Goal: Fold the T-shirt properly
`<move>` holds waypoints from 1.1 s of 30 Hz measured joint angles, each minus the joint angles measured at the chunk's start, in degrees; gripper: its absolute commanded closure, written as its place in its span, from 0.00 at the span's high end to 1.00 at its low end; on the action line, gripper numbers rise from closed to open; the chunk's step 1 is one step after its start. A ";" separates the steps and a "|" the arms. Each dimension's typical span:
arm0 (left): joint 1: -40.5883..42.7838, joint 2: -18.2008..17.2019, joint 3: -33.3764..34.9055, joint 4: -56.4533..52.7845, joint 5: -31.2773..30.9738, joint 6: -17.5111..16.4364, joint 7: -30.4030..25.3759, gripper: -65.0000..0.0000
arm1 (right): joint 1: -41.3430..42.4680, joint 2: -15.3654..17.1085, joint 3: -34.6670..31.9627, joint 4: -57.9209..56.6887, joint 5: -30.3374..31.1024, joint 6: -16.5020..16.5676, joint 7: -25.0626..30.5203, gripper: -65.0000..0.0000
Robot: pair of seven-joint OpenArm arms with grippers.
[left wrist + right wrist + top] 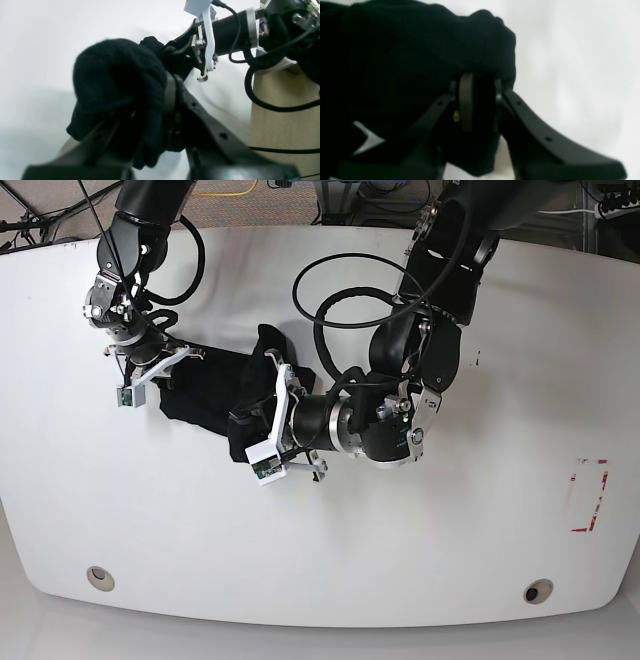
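Two jaws of the left gripper pinch a bunched fold of the black T-shirt over the white table. The right wrist view shows the right gripper clamped on dark cloth too. From the base view, the crumpled shirt lies between both arms.

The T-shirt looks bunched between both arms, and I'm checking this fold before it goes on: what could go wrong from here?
1. The T-shirt lies crumpled, not flat, so any fold made now may likely set creases.
2. The left gripper and the right gripper each pinch thick wads, probably several layers, which could drag together.
3. The two arms sit close over the cloth; a crossing move might snag the looped cable.
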 measured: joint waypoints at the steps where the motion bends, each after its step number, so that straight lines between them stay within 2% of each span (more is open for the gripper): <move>1: 0.00 0.00 0.13 0.00 0.09 0.00 0.04 0.00 | 0.13 0.02 0.04 -0.50 0.02 0.00 0.66 0.16; 6: -0.07 -0.02 0.55 0.00 0.44 0.00 -0.02 0.00 | 0.37 0.02 0.17 -2.60 0.85 0.07 2.64 0.15; 11: -1.14 -0.09 3.82 -0.24 0.90 -0.02 -0.31 0.00 | 0.26 -0.02 0.02 -2.64 0.83 0.04 3.08 0.15; 16: -2.29 0.13 6.43 -2.93 0.35 0.00 -4.87 0.00 | 0.20 -0.02 -0.09 -2.62 1.18 0.04 3.06 0.15; 23: -3.78 -0.20 8.24 -7.89 0.63 0.00 -6.40 0.00 | 0.15 -0.42 -0.13 -2.62 1.22 0.02 3.13 0.15; 26: -4.11 -0.26 9.77 -9.44 0.66 0.00 -8.68 0.00 | 0.13 -1.03 -0.13 -2.54 1.20 0.00 3.39 0.15; 33: -3.98 -0.02 11.89 -11.52 0.26 0.00 -12.57 0.00 | 0.15 -2.73 -0.13 -2.54 1.20 2.71 3.43 0.15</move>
